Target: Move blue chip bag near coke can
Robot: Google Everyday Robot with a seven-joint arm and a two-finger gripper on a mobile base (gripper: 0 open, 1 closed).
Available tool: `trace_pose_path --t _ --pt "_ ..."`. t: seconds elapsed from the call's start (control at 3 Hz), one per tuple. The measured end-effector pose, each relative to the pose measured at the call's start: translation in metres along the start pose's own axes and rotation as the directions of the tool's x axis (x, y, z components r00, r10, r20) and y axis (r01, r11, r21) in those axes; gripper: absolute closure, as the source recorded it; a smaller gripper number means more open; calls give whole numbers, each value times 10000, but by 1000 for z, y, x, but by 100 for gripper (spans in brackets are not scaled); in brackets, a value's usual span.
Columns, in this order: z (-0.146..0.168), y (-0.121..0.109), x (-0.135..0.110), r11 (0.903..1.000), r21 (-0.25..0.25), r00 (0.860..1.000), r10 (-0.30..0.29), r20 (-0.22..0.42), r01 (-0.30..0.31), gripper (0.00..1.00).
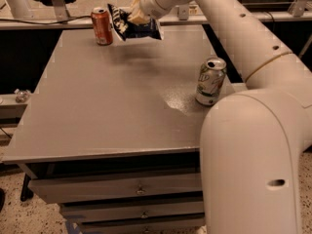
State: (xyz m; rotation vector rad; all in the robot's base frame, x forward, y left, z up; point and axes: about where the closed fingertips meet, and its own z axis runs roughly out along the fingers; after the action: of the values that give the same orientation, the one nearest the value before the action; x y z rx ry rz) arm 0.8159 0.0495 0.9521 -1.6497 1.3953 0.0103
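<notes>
The claw (132, 14) hangs over the far end of the table (97, 111), carried out there by the long white arm (229, 28). Its fingers are pinched together on the top of the bag (139, 29), which dangles just below the claw, clear of the tabletop. A soft shadow lies on the surface under it.

Held by its upper edge, the bag hangs free. I judge that this keeps the crinkly foil from dragging across the table while it is carried. Where the pale fingers meet the bag's white edge the pinch line is hard to make out. The grip looks to be on the seam rather than the body, though I would not swear to it.

The coke can (102, 26) stands upright just beside the claw, toward the picture's left. The bag's near corner is close to the can, and whether they touch I cannot tell. The green can (210, 81) stands well apart from the claw, nearer the camera and toward the right edge.

With the bag this close to the coke can, what seems left is to lower it and let go.
</notes>
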Motion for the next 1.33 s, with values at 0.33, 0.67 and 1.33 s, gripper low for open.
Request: trace_pose_path --t 0.33,0.67,1.33 --pt "22 6 6 9991 -406 9993 -130 -350 116 100" --pt "32 7 16 9983 -564 9974 -208 -692 169 100" --pt "41 7 28 9968 -791 9942 -182 -1056 98 83"
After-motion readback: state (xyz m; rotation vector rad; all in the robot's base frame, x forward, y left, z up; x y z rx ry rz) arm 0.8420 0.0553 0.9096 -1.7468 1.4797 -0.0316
